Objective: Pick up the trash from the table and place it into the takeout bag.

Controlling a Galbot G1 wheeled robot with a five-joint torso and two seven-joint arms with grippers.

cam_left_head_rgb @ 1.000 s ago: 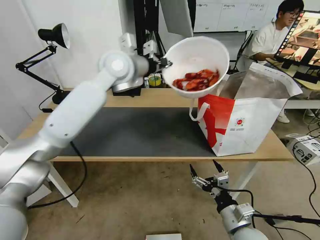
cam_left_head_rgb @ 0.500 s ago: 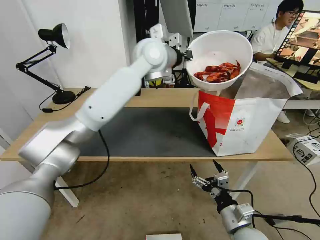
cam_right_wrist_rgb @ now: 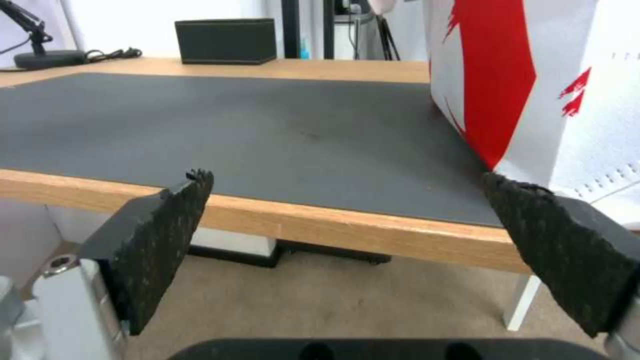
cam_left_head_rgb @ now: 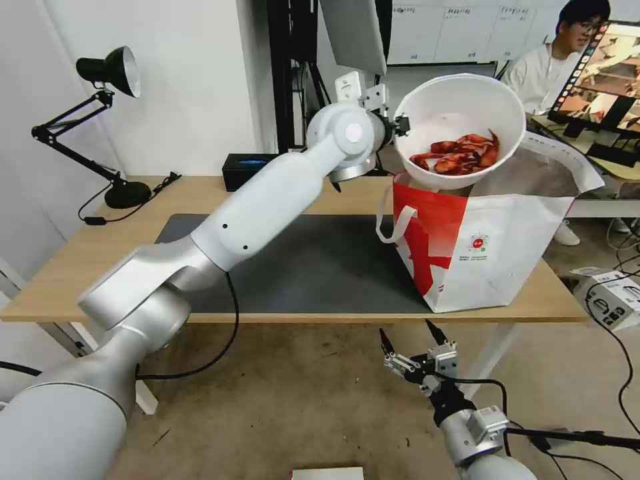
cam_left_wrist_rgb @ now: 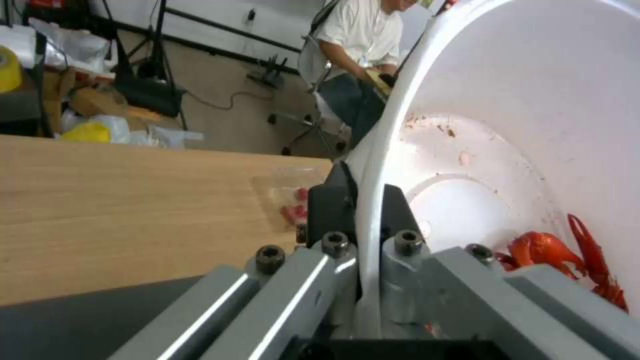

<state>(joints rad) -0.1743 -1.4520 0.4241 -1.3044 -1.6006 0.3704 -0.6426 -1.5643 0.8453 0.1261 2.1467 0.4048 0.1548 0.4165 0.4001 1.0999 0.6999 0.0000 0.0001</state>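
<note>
left gripper (cam_left_head_rgb: 403, 124) pinched white bowl (cam_left_head_rgb: 460, 127) rim, upper right, over takeout bag (cam_left_head_rgb: 493, 247) mouth | right gripper (cam_left_head_rgb: 407, 347) spread, bottom centre | advice: centre bowl, lower before release

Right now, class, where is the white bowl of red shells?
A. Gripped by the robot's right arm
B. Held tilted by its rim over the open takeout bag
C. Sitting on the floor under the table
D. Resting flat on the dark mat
B: the left gripper pinches the rim of the white bowl, tilted above the open takeout bag; the right gripper hangs open below the table's edge.
</note>
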